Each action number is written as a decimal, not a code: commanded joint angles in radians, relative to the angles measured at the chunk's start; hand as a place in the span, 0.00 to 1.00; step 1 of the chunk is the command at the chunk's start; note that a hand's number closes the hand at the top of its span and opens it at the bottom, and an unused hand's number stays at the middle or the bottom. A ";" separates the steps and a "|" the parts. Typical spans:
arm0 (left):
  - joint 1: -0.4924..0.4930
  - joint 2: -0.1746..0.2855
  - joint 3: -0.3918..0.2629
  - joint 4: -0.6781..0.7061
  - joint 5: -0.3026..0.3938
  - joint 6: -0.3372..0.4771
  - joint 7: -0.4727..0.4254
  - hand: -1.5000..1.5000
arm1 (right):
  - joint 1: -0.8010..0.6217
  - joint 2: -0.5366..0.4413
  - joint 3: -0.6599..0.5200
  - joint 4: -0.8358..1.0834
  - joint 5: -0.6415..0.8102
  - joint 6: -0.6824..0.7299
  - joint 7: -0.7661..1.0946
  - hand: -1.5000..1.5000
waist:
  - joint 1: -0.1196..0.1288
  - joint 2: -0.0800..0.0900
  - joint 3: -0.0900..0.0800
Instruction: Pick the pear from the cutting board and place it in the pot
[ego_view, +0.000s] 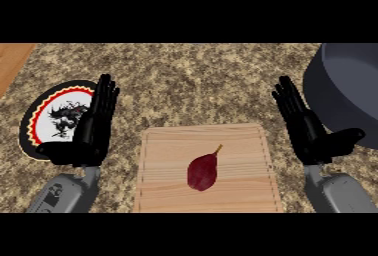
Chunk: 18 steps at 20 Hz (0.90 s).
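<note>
A dark red pear (202, 171) with a thin yellow stem lies on its side near the middle of the wooden cutting board (166, 190). The grey pot (341, 90) stands at the right edge, partly cut off by the view. My left hand (87, 131) is open, fingers straight and pointing away, left of the board. My right hand (306, 129) is open too, between the board and the pot, its thumb reaching toward the pot's wall. Neither hand touches the pear.
A round plate (46, 107) with a red, yellow and black rim and a dark drawing lies under and behind my left hand. The speckled stone counter (199, 80) stretches behind the board. A wooden surface (13, 60) shows at the far left corner.
</note>
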 joint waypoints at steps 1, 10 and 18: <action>-0.040 0.017 0.031 0.005 -0.031 0.030 0.087 0.50 | 0.008 0.027 -0.065 0.053 -0.010 0.012 -0.064 1.00 | -0.013 0.000 -0.023; 0.012 0.178 0.143 -0.029 0.033 -0.012 0.219 0.50 | 0.201 0.171 -0.117 0.230 0.201 -0.359 -0.369 0.00 | -0.010 0.001 -0.022; 0.041 0.153 0.182 -0.072 -0.007 -0.035 0.266 0.50 | 0.363 0.132 -0.068 -0.039 0.248 -0.268 -0.502 0.00 | -0.020 -0.003 -0.024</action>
